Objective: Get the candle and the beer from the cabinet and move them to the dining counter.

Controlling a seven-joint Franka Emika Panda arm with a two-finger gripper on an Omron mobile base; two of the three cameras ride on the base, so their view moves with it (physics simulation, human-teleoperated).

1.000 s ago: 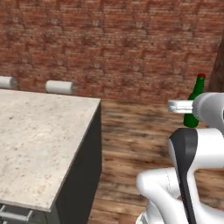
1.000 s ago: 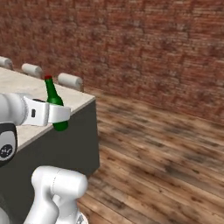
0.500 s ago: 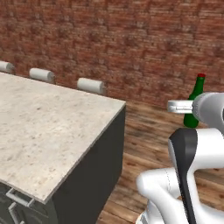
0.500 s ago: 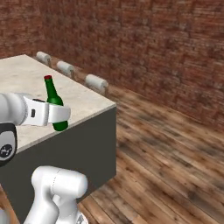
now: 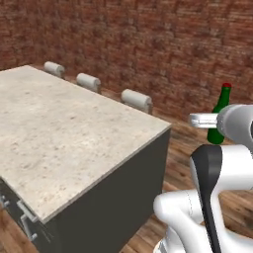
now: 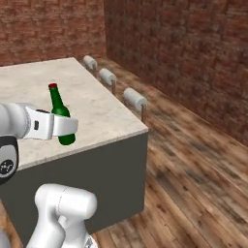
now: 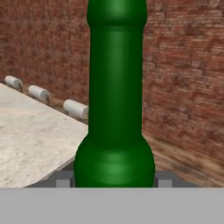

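The step in hand looks like carrying the beer [image 6: 60, 116] to the dining counter [image 5: 64, 143]; to do it well, I would keep the bottle upright, bring it well in over the stone top, away from the edge, and lower it flat before letting go. The counter is a large island with a beige speckled top and dark grey base, standing on wood plank flooring with red brick walls behind; three pale stool backs [image 5: 136, 100] line its far side. The gripper [image 6: 68, 127] has its jaws partly closed around the green bottle's lower body, holding it upright in the air beside the counter.
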